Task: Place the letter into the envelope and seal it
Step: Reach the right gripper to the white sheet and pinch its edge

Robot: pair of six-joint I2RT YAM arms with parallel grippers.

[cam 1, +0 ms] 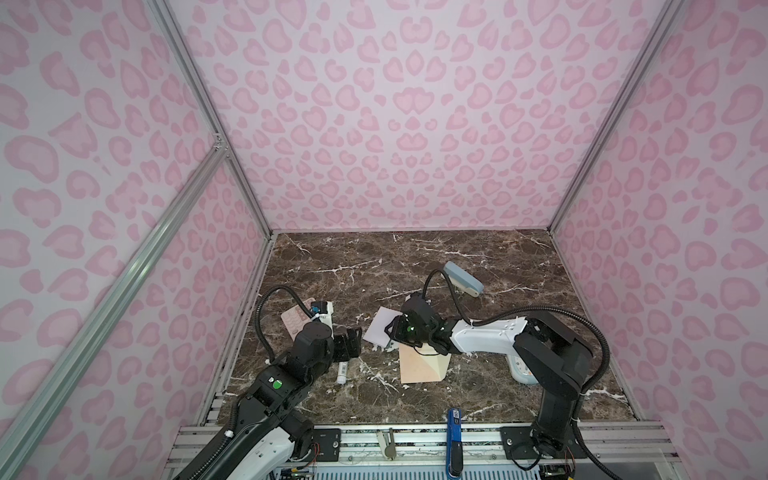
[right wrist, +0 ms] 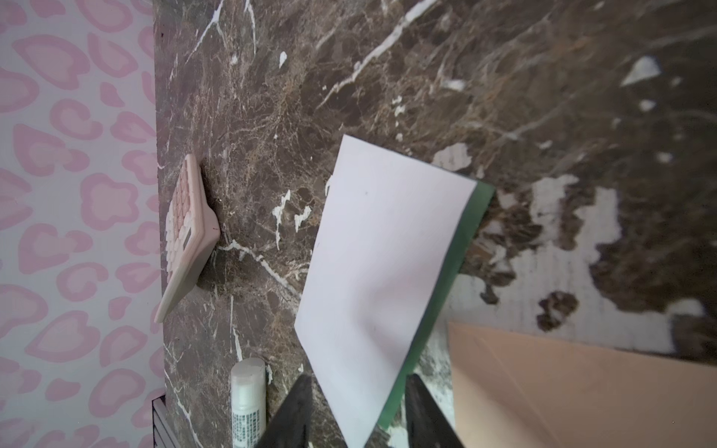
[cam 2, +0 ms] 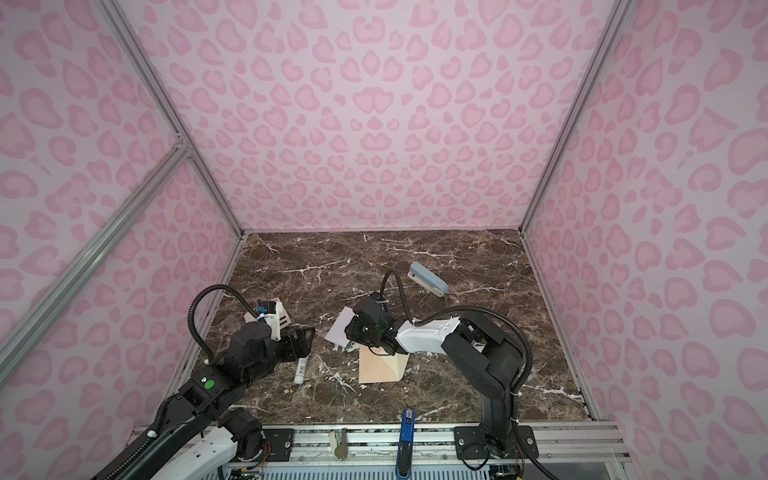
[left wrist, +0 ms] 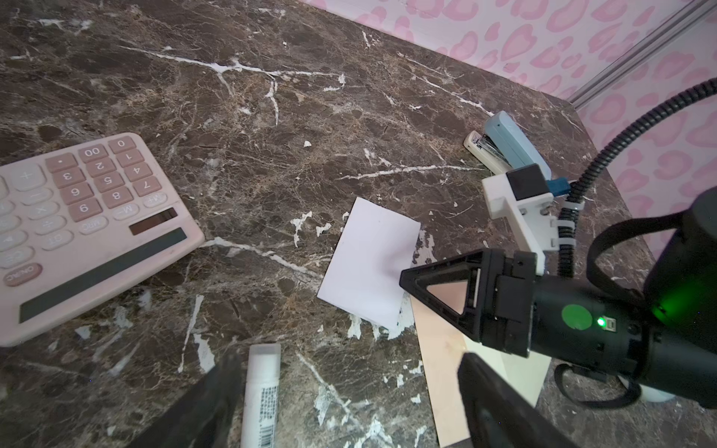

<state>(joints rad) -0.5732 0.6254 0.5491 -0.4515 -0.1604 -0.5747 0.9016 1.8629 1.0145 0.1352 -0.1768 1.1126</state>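
Peach paper of the envelope [cam 1: 417, 368] is partly covered by the right arm, so its far end is hidden in both top views. The pink calculator [left wrist: 89, 232] is cut off at the left wrist view's edge. A white rounded object [cam 1: 519, 370] behind the right arm cannot be identified.

Counted: one letter [right wrist: 380, 263], one envelope, one calculator, one stapler [cam 1: 463, 278], one glue stick [left wrist: 262, 391] and two pincers.

The letter is plain white on top, with a dark green strip along its raised edge. It sits on the marble tabletop [cam 1: 374, 257] just beside the envelope's far left corner.

The right pincer [right wrist: 359, 378] has a finger on either side of the letter's corner; whether they press it I cannot tell. The left pincer [left wrist: 349, 403] stands wide apart near the glue stick, holding nothing.
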